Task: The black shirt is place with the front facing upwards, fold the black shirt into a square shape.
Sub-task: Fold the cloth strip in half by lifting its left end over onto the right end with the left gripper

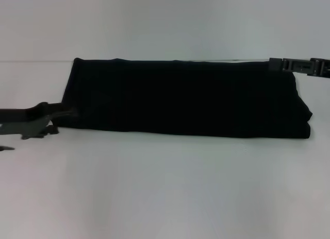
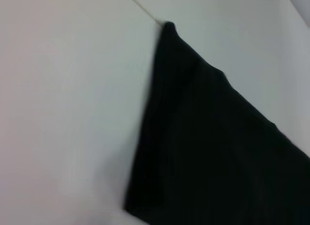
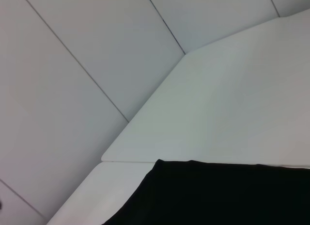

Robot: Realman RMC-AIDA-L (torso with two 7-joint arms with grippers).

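The black shirt [image 1: 185,97] lies on the white table as a long folded band running left to right, with no lettering showing. My left gripper [image 1: 55,120] is at the band's near left corner, a little above the cloth. My right gripper [image 1: 282,65] is at the band's far right corner, level with its back edge. The left wrist view shows the black shirt [image 2: 213,147] ending in a pointed corner on the table. In the right wrist view only an edge of the black shirt [image 3: 218,193] shows.
The white table [image 1: 165,187] stretches wide and bare in front of the shirt. A seam runs just behind the shirt, and the table goes on beyond it. The right wrist view shows the table's corner [image 3: 109,157] and panelled wall [image 3: 72,89].
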